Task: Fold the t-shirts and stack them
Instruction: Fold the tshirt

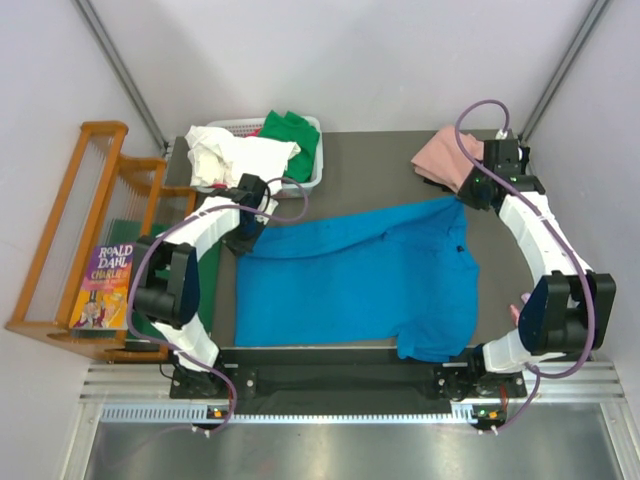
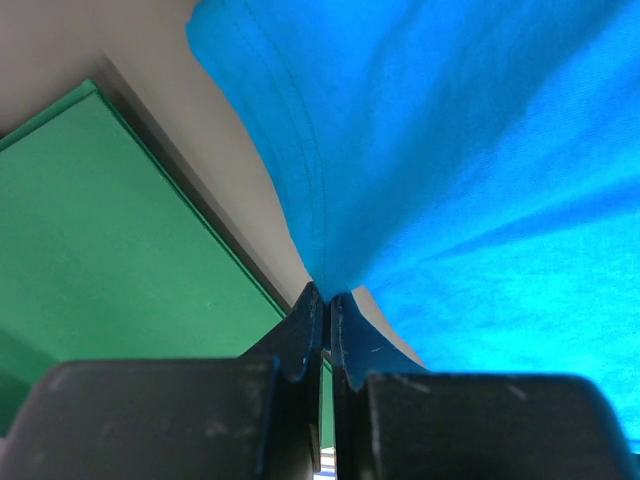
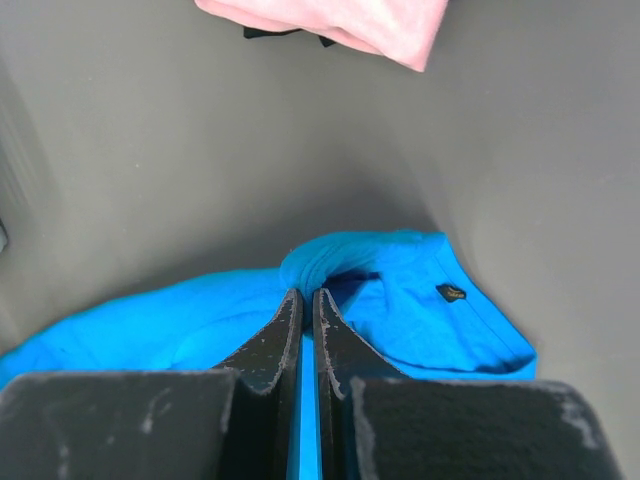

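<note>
A bright blue t-shirt (image 1: 370, 275) lies spread over the dark table, folded partly over itself. My left gripper (image 1: 245, 228) is shut on its far-left hem corner (image 2: 330, 270), next to the table's left edge. My right gripper (image 1: 466, 193) is shut on a bunched fold of the blue shirt (image 3: 330, 262) by its collar at the far right. A folded pink t-shirt (image 1: 440, 155) lies at the far right corner, with black cloth under it (image 3: 270, 32). White (image 1: 235, 155) and green (image 1: 295, 135) tees fill a white basket (image 1: 310, 178) at the far left.
A flat dark green board (image 2: 110, 260) lies off the table's left edge, beside a wooden rack (image 1: 70, 230) with a Roald Dahl book (image 1: 100, 285). The blue shirt's near sleeve (image 1: 435, 345) reaches the table's front edge.
</note>
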`<state>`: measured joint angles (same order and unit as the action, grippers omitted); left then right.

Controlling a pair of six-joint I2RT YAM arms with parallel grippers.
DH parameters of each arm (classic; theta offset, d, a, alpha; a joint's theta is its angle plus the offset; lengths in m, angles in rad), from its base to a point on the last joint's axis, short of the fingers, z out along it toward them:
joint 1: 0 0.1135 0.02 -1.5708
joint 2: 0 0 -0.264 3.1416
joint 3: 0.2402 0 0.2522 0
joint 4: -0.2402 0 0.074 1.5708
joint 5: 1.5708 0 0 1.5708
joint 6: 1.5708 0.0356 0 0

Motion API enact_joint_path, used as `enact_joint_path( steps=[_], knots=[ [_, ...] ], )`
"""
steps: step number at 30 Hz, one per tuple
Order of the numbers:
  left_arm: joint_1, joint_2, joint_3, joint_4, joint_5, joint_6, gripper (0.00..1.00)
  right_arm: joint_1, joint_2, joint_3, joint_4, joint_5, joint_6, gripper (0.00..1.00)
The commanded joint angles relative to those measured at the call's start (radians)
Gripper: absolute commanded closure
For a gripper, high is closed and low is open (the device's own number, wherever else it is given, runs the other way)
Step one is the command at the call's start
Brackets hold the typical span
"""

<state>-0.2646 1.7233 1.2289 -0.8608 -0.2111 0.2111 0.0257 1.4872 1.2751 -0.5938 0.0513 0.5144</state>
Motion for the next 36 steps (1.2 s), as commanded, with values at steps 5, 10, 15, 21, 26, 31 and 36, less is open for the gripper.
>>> enact_joint_path(
  steps=[5, 10, 15, 21, 26, 31, 36],
  knots=[
    [-0.001, -0.057, 0.037, -0.034, -0.002, 0.017, 1.00, -0.018, -0.061, -0.029, 0.006, 0.051, -0.025, 1.00],
    [-0.002, -0.071, 0.014, -0.038, 0.015, 0.030, 1.00, -0.018, -0.058, -0.062, 0.014, 0.064, -0.025, 1.00],
    [-0.013, -0.064, -0.015, -0.052, 0.053, 0.040, 1.00, -0.018, 0.005, -0.077, 0.046, 0.047, -0.011, 1.00],
    [-0.036, -0.034, -0.051, -0.034, 0.053, 0.031, 1.00, -0.018, 0.156, 0.024, 0.042, 0.001, -0.004, 1.00],
    [-0.036, -0.007, -0.057, -0.015, 0.067, 0.016, 1.00, -0.018, 0.254, 0.124, 0.068, -0.045, -0.007, 1.00],
    [-0.038, 0.007, -0.060, -0.001, 0.061, 0.013, 1.00, -0.018, 0.307, 0.211, 0.066, -0.090, -0.033, 0.95],
    [-0.038, 0.012, -0.065, 0.005, 0.061, 0.008, 1.00, -0.015, 0.280, 0.199, 0.074, -0.087, -0.043, 0.34]
  ],
)
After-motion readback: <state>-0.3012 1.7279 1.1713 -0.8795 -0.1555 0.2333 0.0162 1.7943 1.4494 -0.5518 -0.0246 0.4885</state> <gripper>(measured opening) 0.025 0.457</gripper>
